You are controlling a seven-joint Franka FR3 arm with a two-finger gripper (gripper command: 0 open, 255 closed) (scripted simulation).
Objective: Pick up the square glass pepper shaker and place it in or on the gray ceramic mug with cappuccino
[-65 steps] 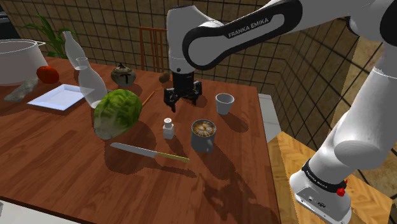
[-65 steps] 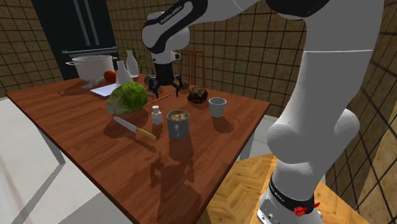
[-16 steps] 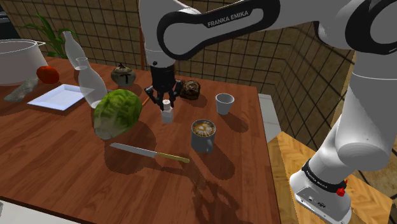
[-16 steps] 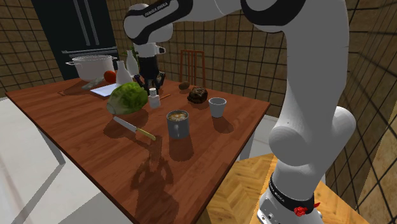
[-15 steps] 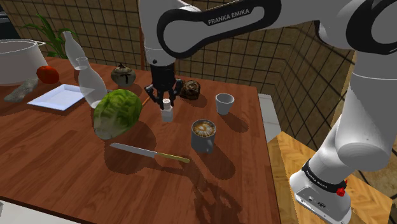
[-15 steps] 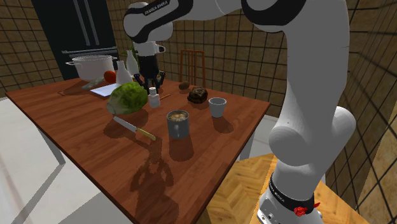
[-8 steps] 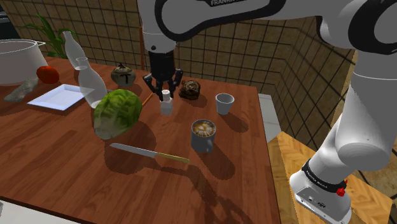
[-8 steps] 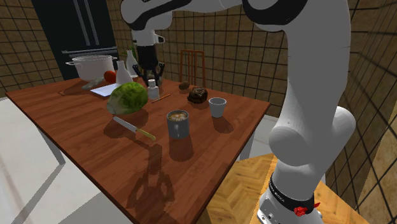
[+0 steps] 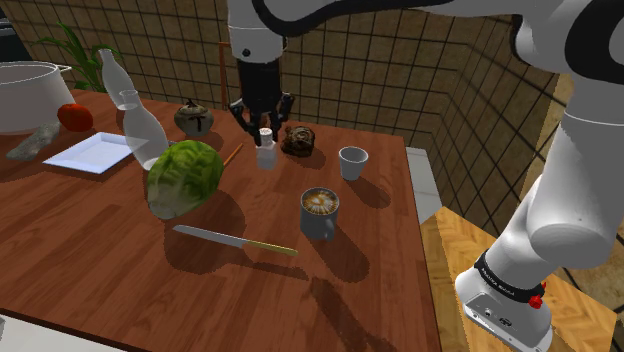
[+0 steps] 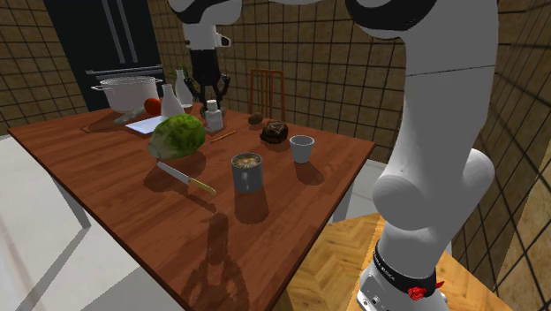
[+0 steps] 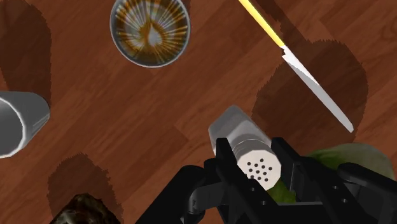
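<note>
Wooden table [image 9: 100, 270]: reddish-brown boards are stretching across the shoulder view.
Pot [image 9: 25, 95]: a large white one is sitting at the far left edge, with a red tomato [image 9: 75, 117] just beside it.
Plate [image 9: 95, 152]: a white square one is lying flat near the pot, next to two clear bottles [image 9: 140, 130].
Lettuce [image 9: 184, 177]: a green head is resting left of the middle.
Knife [image 9: 235, 240]: it is lying flat in front of the lettuce, its yellow handle end nearest the mug.
Gripper [image 9: 264, 128]: the black hand is pointing straight down behind the lettuce's right side, its jaws clenching the pepper shaker from two sides.
Pepper shaker [image 9: 266, 152]: the pale, square-sided shaker is hanging upright between the jaws, raised off the table. In the wrist view its perforated cap [image 11: 257, 167] is sitting between the two black fingers while the body is sticking out past their tips, its shadow falling on the wood apart from it.
Brown lump [image 9: 298, 140]: a dark, rough item is sitting just right of the shaker.
Mug [image 9: 320, 213]: the grey mug is standing on the table right of the shaker and nearer the camera, well apart from it, holding brown-and-cream cappuccino. In the wrist view the mug [image 11: 150, 30] is lying off to one side of the shaker, not under it.
Cup [image 9: 352, 162]: a small white one is standing behind the mug.
</note>
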